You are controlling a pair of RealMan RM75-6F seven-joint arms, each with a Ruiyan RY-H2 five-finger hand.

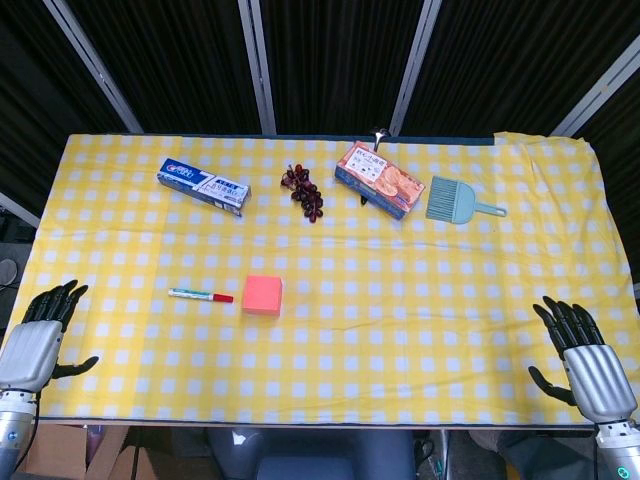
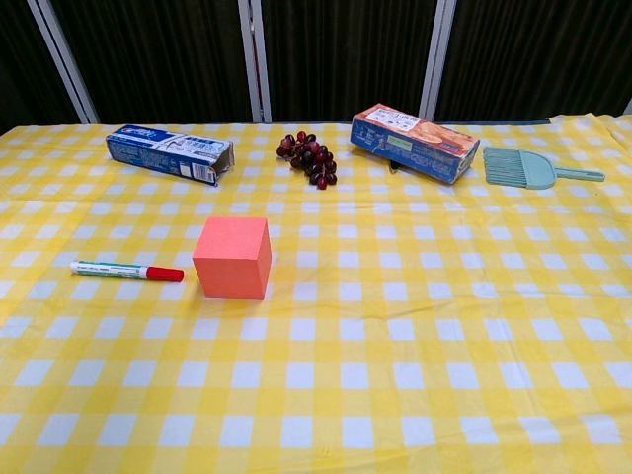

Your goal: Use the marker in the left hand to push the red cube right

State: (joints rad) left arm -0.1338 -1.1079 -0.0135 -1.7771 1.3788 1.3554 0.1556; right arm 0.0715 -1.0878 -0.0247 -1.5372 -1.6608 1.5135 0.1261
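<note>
A red cube (image 1: 263,295) (image 2: 232,258) sits on the yellow checked cloth, left of centre. Just to its left lies a white marker (image 1: 200,295) (image 2: 126,270) with a red cap pointing at the cube, a small gap between them. My left hand (image 1: 38,335) hangs at the table's near left corner, fingers spread, holding nothing. At the near right corner my right hand (image 1: 585,358) is likewise spread and empty. Neither hand appears in the chest view.
Along the far side lie a blue toothpaste box (image 1: 201,186) (image 2: 170,153), a bunch of dark grapes (image 1: 304,190) (image 2: 310,158), an orange biscuit box (image 1: 379,180) (image 2: 415,142) and a pale blue brush (image 1: 458,200) (image 2: 533,167). The tablecloth (image 1: 420,330) is bare right of the cube.
</note>
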